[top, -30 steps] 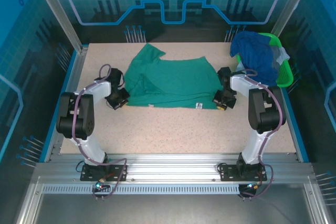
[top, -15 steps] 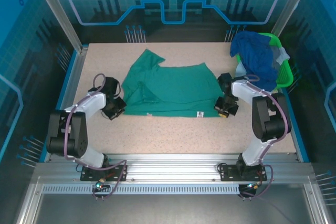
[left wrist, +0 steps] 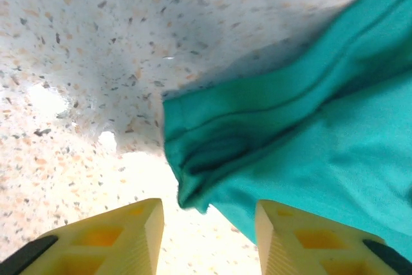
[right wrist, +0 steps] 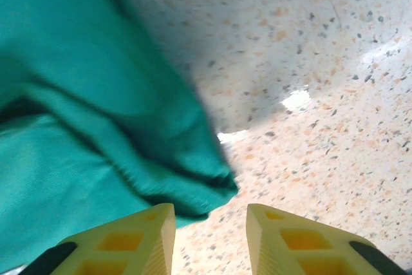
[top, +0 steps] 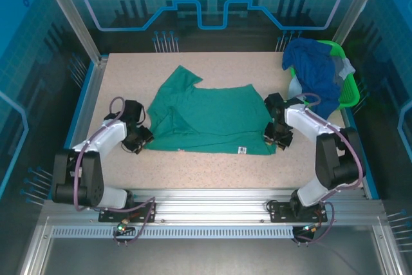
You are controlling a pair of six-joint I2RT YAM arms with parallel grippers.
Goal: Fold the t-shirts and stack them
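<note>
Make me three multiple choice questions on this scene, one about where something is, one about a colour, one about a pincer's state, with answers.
1. Where is the basket?
A) at the table's far right corner
B) at its near left corner
C) in its centre
2. What colour is the shirt spread mid-table?
A) red
B) teal-green
C) white
3. How is the left pincer?
A) shut on the shirt
B) open
C) shut on the basket

1 A: it sits far right, heaped with blue shirts.
2 B: the cloth is teal-green.
3 B: its fingers stand apart, with the shirt's corner free ahead of them.
</note>
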